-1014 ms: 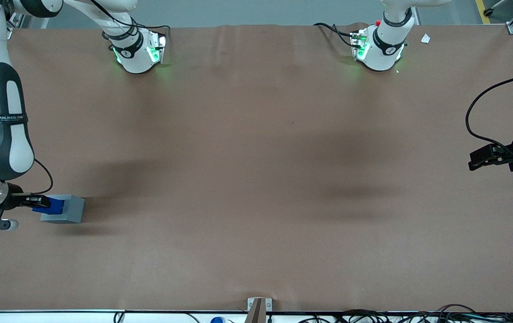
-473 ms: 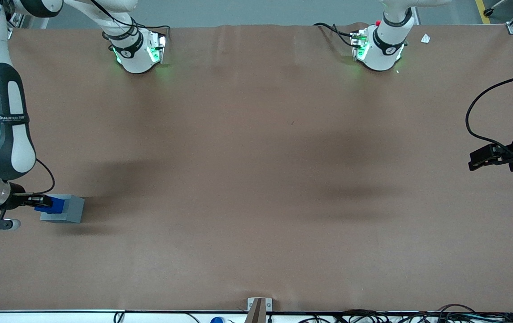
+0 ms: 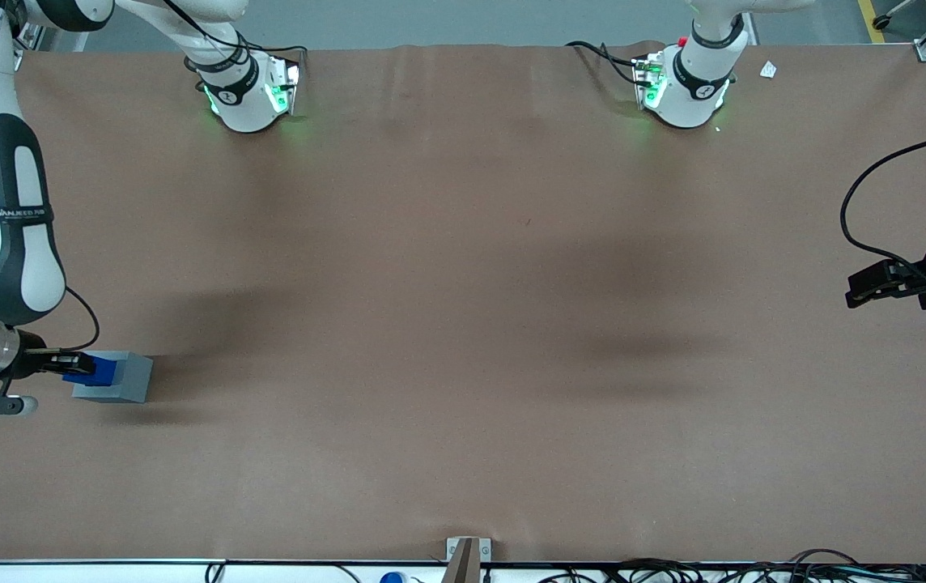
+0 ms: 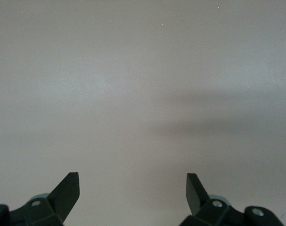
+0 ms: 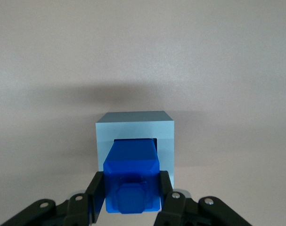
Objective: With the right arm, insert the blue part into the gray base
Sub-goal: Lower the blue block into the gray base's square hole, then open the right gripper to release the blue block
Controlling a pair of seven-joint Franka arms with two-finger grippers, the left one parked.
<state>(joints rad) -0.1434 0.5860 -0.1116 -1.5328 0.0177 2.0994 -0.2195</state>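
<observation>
tool [image 5: 132, 195] clamped on blue part [image 5: 132, 176] | part now at same height as a second ago, tip entering gray base [image 5: 134, 128] recess just beneath tool | insertion underway, not seated

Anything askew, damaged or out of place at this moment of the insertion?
Nothing stands out. The gripper holds the blue part squarely, its lower end lined up with the recess of the gray base, which sits flat on the brown table at the working arm's end. No damage shows.

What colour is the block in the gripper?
Bright blue, held in the gripper; clearest in the right wrist view.
</observation>
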